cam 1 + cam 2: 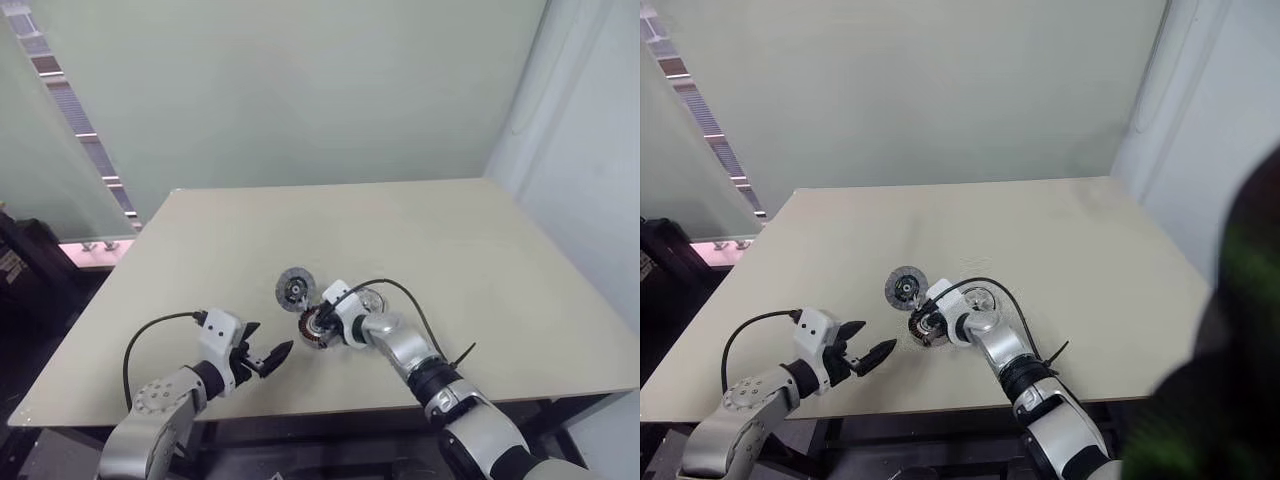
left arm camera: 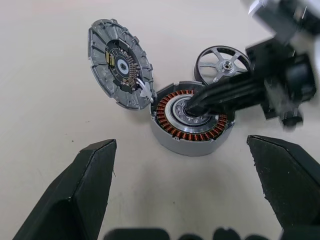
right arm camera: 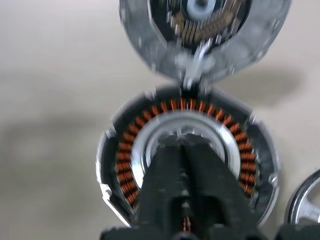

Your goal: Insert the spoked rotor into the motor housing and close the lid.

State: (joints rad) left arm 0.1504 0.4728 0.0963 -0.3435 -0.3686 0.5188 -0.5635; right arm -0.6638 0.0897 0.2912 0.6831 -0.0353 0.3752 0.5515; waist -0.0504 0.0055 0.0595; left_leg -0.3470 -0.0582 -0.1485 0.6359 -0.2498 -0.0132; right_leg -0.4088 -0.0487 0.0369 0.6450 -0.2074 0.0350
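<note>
The motor housing (image 2: 192, 132), a grey ring with copper windings and a pale centre, lies on the table. Its lid (image 2: 120, 65), a dull grey disc with a dark centre, stands hinged open at the housing's far edge. The shiny spoked rotor (image 2: 222, 62) lies flat on the table just beyond the housing, beside my right hand. My right gripper (image 3: 182, 142) is shut, its tips down in the housing's pale centre, with nothing visible between them. My left gripper (image 1: 272, 340) hangs open a short way left of the housing, empty.
The beige table (image 1: 450, 230) reaches far back and out to both sides. A black cable (image 1: 425, 310) trails from my right wrist over the tabletop. A pale wall stands behind and a white panel at the right.
</note>
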